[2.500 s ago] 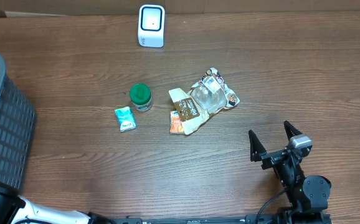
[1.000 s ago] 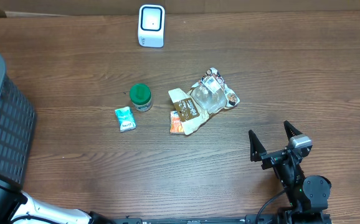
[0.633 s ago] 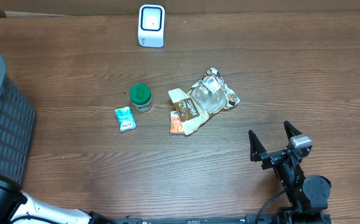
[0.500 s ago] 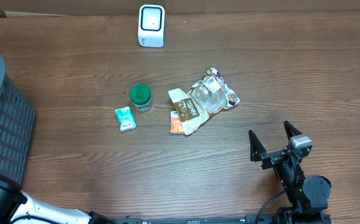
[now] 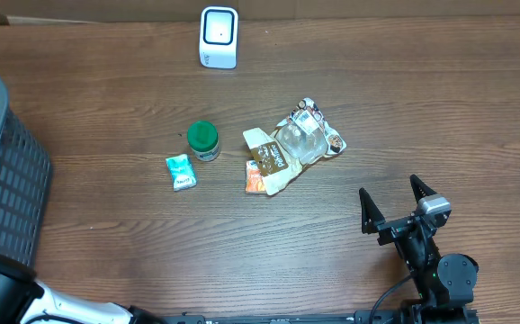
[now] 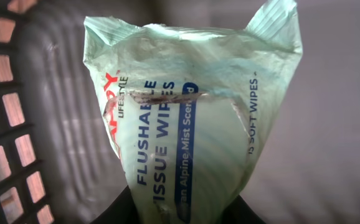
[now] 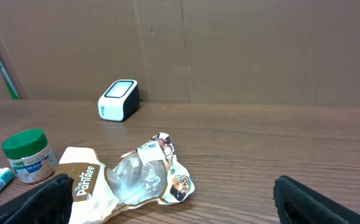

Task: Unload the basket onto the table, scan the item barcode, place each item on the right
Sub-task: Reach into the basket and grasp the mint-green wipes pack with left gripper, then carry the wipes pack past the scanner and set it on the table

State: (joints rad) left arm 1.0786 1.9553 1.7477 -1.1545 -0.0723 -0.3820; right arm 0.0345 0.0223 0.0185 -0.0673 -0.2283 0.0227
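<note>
Mint wipes pack (image 6: 192,124), one; scanner (image 5: 219,36), one

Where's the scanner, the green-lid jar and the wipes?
scanner (image 5: 219,37), overhead view, its top face.
jar (image 5: 203,137), overhead view, its green lid.
wipes pack (image 6: 192,124), left wrist view, its printed front.

The desk (image 5: 107,90) is surfaced in dark brown wood grain with a matt, lightly streaked finish. The scanner (image 5: 219,37) is housed in smooth white plastic with a glossy face. Nearer than the scanner, a jar (image 5: 204,141) is capped with a green plastic lid. To the right of the jar, a pouch (image 5: 267,162) of tan, paper-like matt material is seen, and beside it a bag (image 5: 309,133) of crinkled, glossy film. The basket (image 5: 4,180), far left of the scanner, is moulded as a lattice of dark matt plastic. The wipes pack (image 6: 192,118) is wrapped in pale green, wrinkled plastic film with a soft sheen. The right tool (image 5: 389,191) is finished in matt black plastic.
</note>
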